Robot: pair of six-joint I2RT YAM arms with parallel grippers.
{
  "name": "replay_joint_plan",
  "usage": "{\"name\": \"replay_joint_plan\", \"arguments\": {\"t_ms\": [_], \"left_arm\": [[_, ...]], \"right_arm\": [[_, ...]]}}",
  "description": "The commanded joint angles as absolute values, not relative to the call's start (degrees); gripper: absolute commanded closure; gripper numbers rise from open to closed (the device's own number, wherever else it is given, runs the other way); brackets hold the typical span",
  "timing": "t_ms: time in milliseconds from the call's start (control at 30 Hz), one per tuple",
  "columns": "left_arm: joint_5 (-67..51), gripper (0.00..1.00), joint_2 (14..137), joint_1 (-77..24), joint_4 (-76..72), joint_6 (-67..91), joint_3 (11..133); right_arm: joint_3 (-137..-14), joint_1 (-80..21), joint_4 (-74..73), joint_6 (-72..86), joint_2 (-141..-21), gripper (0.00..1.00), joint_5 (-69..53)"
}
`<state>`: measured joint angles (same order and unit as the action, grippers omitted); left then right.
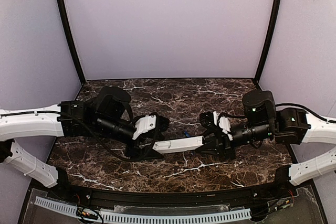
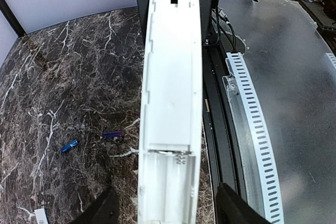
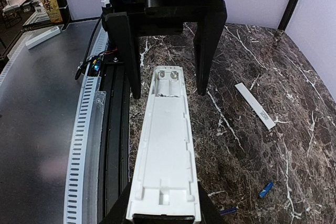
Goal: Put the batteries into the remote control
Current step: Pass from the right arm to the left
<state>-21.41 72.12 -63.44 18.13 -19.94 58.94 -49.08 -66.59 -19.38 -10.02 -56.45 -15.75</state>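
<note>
1. Pinching one end of the remote control [image 3: 165, 145], your right gripper [image 3: 164, 211] holds it off the worktop [image 3: 252, 145].
2. Your left gripper [image 2: 165, 211] is spread, straddling the open compartment end.
3. Both batteries [image 2: 69, 146] lie on the worktop, outside the remote.

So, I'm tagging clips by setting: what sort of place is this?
Probably a lab robot cell: plain lilac walls enclose a dark marble-patterned tabletop, and slotted cable ducting runs along its near edge.
</note>
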Motion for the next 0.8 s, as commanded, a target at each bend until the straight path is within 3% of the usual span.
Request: {"name": "replay_joint_plan", "arguments": {"t_ms": [0, 133, 200, 300, 367, 400, 767], "left_arm": [[-19.3, 0.41, 73.3, -63.8, 19.4, -21.0, 61.3], [-18.9, 0.60, 73.6, -63.8, 17.5, -19.9, 60.8], [-18.8, 0.68, 73.8, -63.8, 16.1, -18.7, 60.4], [-18.6, 0.78, 74.9, -63.8, 14.2, -16.1, 59.8], [-17.8, 0.82, 76.0, -63.8, 13.3, -14.2, 59.3], [-17.0, 0.85, 76.5, -63.8, 12.9, -13.5, 59.1], [-0.4, 0.93, 90.1, -67.7, 10.3, 3.4, 64.2]], "right_arm": [[-50.0, -66.5, -17.4, -10.3, -56.2, 1.00, -17.0], [-49.3, -66.4, -16.8, -10.1, -55.2, 1.00, -15.9], [-48.6, -66.1, -16.0, -9.4, -54.2, 0.91, -14.9], [-47.7, -64.3, -14.6, -7.9, -51.7, 0.65, -13.5], [-47.3, -62.5, -13.9, -6.3, -49.8, 0.10, -12.7], [-47.2, -61.5, -13.5, -5.3, -48.9, 0.02, -11.7], [-47.3, -55.5, -15.7, 7.0, -43.4, 0.01, 15.1]]}}
